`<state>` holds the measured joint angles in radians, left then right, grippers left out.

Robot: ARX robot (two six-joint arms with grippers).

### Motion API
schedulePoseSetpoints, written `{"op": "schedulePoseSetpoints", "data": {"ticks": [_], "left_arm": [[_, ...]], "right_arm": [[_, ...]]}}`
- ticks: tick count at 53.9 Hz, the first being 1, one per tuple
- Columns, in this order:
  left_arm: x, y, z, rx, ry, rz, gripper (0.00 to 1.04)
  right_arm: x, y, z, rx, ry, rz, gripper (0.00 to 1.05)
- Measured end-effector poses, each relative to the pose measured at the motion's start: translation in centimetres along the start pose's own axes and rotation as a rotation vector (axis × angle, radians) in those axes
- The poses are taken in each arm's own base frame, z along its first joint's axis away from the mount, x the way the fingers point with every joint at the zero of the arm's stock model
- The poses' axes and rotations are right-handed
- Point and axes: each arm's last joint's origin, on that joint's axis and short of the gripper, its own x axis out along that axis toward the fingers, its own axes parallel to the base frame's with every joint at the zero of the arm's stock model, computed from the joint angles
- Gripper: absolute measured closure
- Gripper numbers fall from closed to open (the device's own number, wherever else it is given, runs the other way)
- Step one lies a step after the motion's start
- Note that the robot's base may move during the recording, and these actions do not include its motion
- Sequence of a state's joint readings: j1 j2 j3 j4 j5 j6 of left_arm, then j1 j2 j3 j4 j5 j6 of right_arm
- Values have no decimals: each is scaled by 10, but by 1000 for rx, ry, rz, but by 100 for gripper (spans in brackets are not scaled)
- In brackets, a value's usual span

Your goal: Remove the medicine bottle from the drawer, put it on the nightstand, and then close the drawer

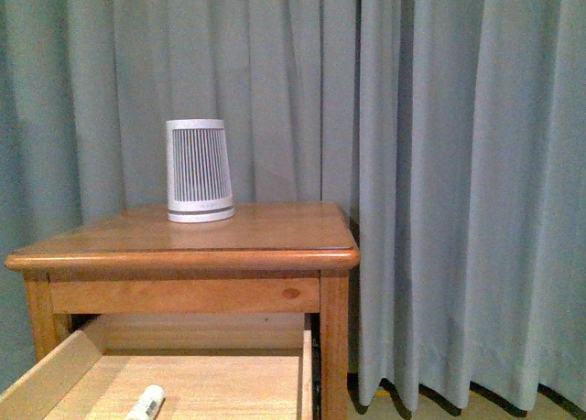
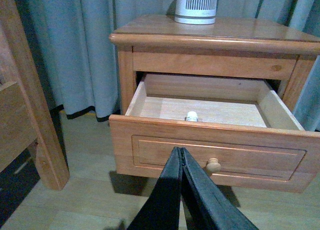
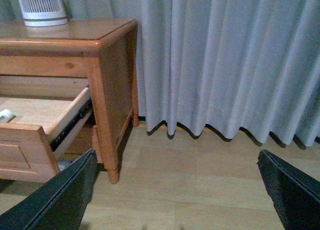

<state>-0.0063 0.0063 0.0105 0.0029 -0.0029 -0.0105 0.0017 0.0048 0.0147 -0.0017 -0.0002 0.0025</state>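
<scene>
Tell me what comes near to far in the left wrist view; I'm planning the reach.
Shut left gripper → knob on the front of the open drawer → medicine bottle inside → white ribbed cylinder on the nightstand → curtain.

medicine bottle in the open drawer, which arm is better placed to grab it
Probably left: the left gripper points squarely at the drawer with the medicine bottle straight ahead, though it is shut. The right gripper is open but aims beside the nightstand.
</scene>
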Motion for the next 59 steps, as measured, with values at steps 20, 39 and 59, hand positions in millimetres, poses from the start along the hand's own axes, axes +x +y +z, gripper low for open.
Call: {"op": "schedulePoseSetpoints", "data": {"ticks": [20,39,59], "left_arm": [[0,0,0,2,1,-2,63],[0,0,0,5,1,-2,8],[0,0,0,6,1,2,7]], "right_arm": [[0,0,0,0,0,-3,7],[0,0,0,0,-2,0,7],[33,3,12,-36,141,-287,7]]}}
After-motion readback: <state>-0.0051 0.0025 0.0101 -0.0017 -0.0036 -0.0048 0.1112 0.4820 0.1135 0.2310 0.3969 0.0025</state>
